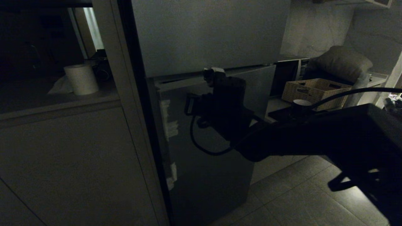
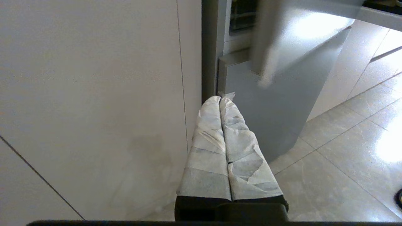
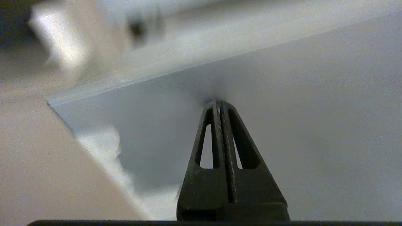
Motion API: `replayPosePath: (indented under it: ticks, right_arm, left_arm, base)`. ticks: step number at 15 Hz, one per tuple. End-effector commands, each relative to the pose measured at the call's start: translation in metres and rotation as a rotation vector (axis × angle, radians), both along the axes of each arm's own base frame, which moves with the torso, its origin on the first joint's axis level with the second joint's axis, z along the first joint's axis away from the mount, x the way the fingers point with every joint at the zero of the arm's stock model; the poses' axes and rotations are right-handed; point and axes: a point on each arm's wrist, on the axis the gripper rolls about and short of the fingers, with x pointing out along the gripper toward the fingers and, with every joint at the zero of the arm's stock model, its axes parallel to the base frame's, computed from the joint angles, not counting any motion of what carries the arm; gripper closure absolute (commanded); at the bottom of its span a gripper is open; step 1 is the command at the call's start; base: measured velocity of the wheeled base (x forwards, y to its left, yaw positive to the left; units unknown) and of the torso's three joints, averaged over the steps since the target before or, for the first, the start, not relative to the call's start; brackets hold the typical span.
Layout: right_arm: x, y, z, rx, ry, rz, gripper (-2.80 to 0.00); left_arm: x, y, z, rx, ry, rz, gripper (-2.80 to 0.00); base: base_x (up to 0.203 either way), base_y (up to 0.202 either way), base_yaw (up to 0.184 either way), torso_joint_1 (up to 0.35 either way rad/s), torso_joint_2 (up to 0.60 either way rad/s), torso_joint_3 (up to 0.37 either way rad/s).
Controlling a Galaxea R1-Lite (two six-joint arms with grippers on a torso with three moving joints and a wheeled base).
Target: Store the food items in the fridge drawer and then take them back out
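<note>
The fridge (image 1: 204, 175) stands nearly shut, a grey upper door over a slightly ajar grey lower door, so the fridge drawer and the food items are hidden. My right arm (image 1: 282, 138) reaches in from the right, with its hand in front of the top of the lower door. In the right wrist view the right gripper (image 3: 219, 102) is shut and empty, its dark tips very close to the door's flat face (image 3: 298, 110). My left gripper (image 2: 220, 99), with tape-wrapped fingers (image 2: 207, 141), is shut and empty. It hangs low beside the cabinet panel (image 2: 94, 94), near the fridge's lower corner (image 2: 276, 103).
A tall pale cabinet (image 1: 62, 163) adjoins the fridge on the left, with a paper roll (image 1: 81, 79) on its shelf. To the right stand a wicker basket (image 1: 315, 89) and a grey cushion (image 1: 340, 62) on a low counter. Tiled floor (image 1: 298, 194) lies before the fridge.
</note>
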Motion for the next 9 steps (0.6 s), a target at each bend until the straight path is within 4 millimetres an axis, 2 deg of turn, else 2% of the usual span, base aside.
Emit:
replayPosePath:
  ticks: [1, 3, 6, 7, 9]
  right_arm:
    - [0.029, 0.033, -0.041, 0.013, -0.052, -0.047, 0.0]
    - [0.026, 0.03, -0.022, 0.056, -0.12, -0.128, 0.0]
    - [0.007, 0.011, -0.01, 0.033, -0.101, -0.22, 0.0]
    - [-0.005, 0.001, 0.001, 0.031, -0.1, -0.231, 0.0]
    - [-0.044, -0.026, 0.038, 0.041, -0.11, -0.225, 0.0]
  left_arm:
    - [0.0, 0.0, 0.0, 0.0, 0.001, 0.0, 0.0]
    - [0.0, 0.0, 0.0, 0.0, 0.003, 0.0, 0.0]
    - [0.0, 0.0, 0.0, 0.0, 0.003, 0.0, 0.0]
    - [0.0, 0.0, 0.0, 0.0, 0.002, 0.0, 0.0]
    - [0.0, 0.0, 0.0, 0.0, 0.001, 0.0, 0.0]
  base:
    - [0.0, 0.0, 0.0, 0.0, 0.0, 0.0]
    - [0.0, 0.0, 0.0, 0.0, 0.0, 0.0]
    - [0.0, 0.0, 0.0, 0.0, 0.0, 0.0]
    - [0.0, 0.0, 0.0, 0.0, 0.0, 0.0]
    - [0.0, 0.0, 0.0, 0.0, 0.0, 0.0]
